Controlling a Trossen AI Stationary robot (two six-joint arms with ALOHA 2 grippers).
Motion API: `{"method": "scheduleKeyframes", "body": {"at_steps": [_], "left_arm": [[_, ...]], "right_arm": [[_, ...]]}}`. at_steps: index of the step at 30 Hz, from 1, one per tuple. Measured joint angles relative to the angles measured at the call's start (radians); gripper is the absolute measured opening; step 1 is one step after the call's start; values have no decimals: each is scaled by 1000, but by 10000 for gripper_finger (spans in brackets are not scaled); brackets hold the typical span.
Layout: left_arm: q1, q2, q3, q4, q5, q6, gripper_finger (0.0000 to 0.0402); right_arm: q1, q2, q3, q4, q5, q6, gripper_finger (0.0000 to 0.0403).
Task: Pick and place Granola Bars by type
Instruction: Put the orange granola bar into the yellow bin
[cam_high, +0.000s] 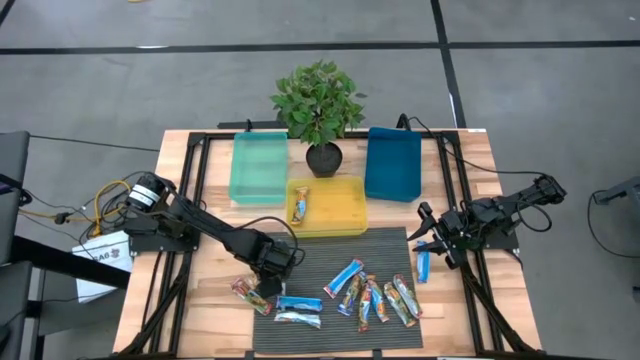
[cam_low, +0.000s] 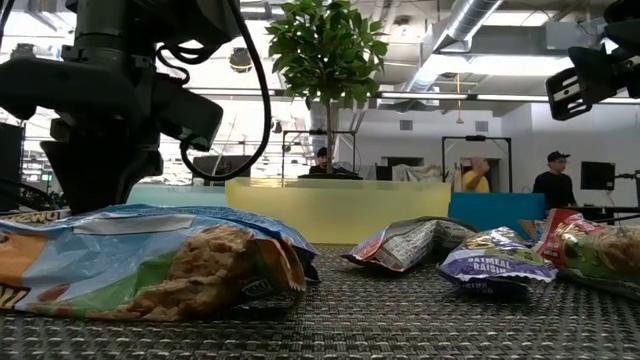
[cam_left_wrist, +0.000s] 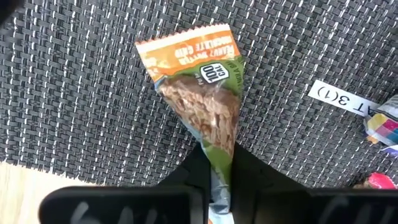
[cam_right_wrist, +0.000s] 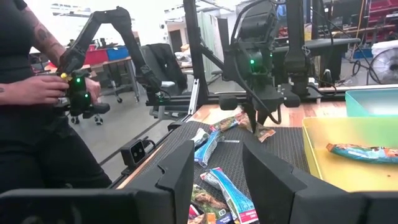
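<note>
While the left gripper (cam_high: 268, 277) is clamped on a green-orange bar (cam_left_wrist: 205, 102) at the dark mat's (cam_high: 330, 252) left edge, the right gripper (cam_high: 428, 238) waits open by the mat's right side. Yellow tray (cam_high: 345, 212) holds one bar (cam_high: 300, 205). Green tray (cam_high: 258, 170) and blue tray (cam_high: 392, 165) show no contents. Most remaining bars (cam_high: 375, 297) lie scattered on the mat.

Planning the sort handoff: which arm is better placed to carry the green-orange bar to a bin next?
Left. Its tool is already shut on the green-orange bar on the mat. The right tool is open and empty by the mat's right edge.
</note>
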Motion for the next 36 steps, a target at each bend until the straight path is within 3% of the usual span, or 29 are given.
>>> {"method": "scheduleKeyframes", "body": {"at_steps": [6, 14, 26, 30, 36], "left_arm": [[1, -57, -1, 4, -38, 26, 40], [2, -205, -1, 43, -222, 28, 24], [54, -368, -1, 469, -503, 77, 37], [78, -375, -1, 597, -529, 75, 31], [91, -374, -1, 611, -531, 64, 28]], "right_arm": [[0, 0, 0, 0, 0, 0, 130], [0, 0, 0, 0, 0, 0, 130], [0, 0, 0, 0, 0, 0, 130], [0, 0, 0, 0, 0, 0, 130], [0, 0, 0, 0, 0, 0, 130]]}}
